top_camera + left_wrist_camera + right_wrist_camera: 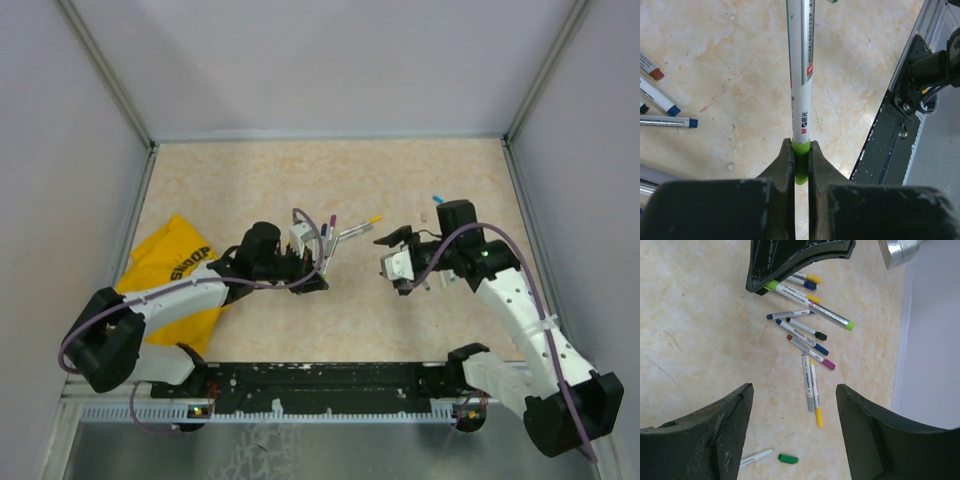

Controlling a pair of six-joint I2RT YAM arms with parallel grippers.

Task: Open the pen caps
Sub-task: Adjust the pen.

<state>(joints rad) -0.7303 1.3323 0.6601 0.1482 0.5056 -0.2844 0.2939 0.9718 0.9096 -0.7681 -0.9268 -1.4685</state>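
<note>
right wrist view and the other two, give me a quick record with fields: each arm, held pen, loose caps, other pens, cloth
left fingers: shut on one end of the green-ended pen
right fingers: open, nothing between them
held pen: white barrel, green at both ends, pointing away from the left wrist
loose cap: one green cap on the table, beside a white pen barrel
other pens: flat in a loose cluster near the left fingers
cloth: yellow cloth under the left arm

Held pen [801, 75] runs past top edge; tip unseen.
</note>
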